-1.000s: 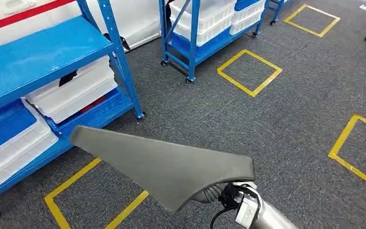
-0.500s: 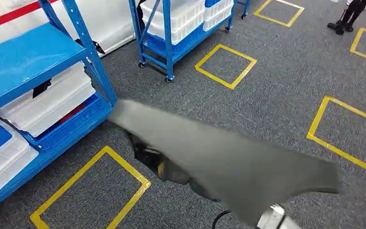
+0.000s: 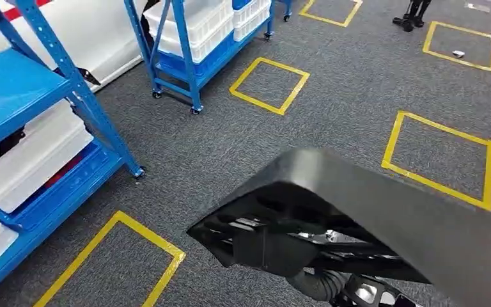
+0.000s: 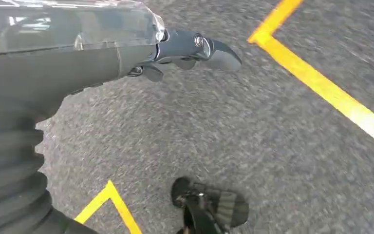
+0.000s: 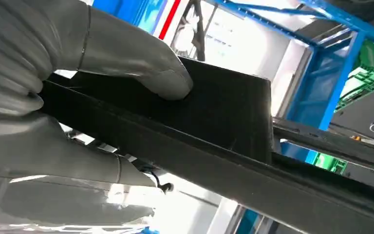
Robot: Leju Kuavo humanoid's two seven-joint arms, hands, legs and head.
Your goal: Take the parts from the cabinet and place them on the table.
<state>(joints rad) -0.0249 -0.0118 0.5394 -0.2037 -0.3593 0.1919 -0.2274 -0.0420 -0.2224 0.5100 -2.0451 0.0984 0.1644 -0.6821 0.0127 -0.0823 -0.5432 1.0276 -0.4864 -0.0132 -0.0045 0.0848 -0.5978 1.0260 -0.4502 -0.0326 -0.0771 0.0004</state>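
Part, a dark grey moulded panel, spans the head view from 6 toward 4 o'clock, above grey carpet with yellow tape squares. Right hand clamps it, thumb on its flat face. Left hand hangs over the carpet, fingers loosely extended, holding nothing. Blue racks with white bins stand at 9 to 11 o'clock.

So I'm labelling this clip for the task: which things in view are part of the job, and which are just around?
Part of the job:
- the dark plastic part, held by the right robot hand
- blue shelving with white bins

Just around:
- left robot hand, hanging over the carpet
- yellow tape squares
- grey carpet
- black stand base far off
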